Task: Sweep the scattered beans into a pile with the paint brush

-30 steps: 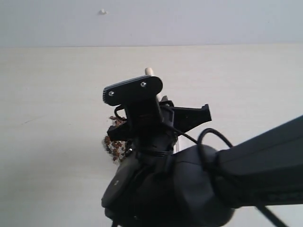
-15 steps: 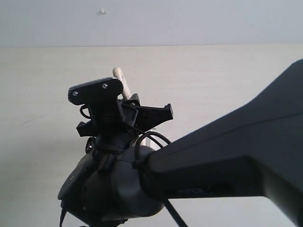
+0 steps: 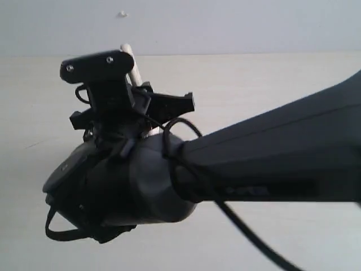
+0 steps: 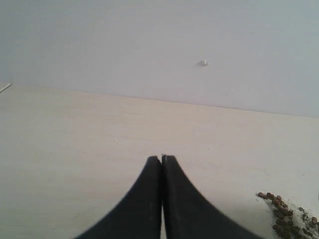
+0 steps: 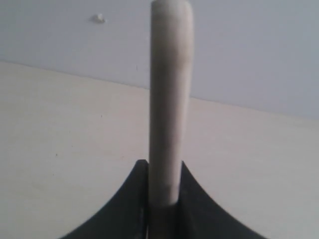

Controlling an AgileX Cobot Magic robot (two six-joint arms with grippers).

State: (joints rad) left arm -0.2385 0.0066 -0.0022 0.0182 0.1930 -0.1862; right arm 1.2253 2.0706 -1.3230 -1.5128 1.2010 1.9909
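Background: a plain grey-white wall [image 3: 237, 22] is running across the top of the exterior view; a small white speck [image 3: 123, 13] is showing on it at the upper left.

Surface: a pale cream table [image 3: 293, 79] is stretching out below the wall; it is filling the middle band and the lower part of the frame.

Right arm: the black right arm [image 3: 271, 164] is reaching in from the right edge; it is covering the centre and lower left of the exterior view; its wrist camera bracket [image 3: 97, 63] is standing at the upper left.

Right gripper: the right gripper [image 5: 163, 167] is pinching the paint brush [image 5: 169, 94]; its two black fingers are pressing on either side of the pale wooden handle.

Paint brush: the handle is standing straight out from between the fingers, its rounded end pointing toward the wall; in the exterior view only that end is poking up at the upper left, just right of the bracket; the ferrule and bristles are hiding behind the arm.

Left gripper: the left gripper [image 4: 162, 159] is pressed together, its tips meeting; it is pointing across the table toward the wall.

Beans: the beans [image 4: 286, 221], reddish-brown with pale crumbs among them, are lying bunched on the table near the left gripper, off to one side and apart from its tips; in the exterior view the arm is blocking them.

Beans and brush: no view is showing both; how the beans are lying relative to the bristles cannot be told.
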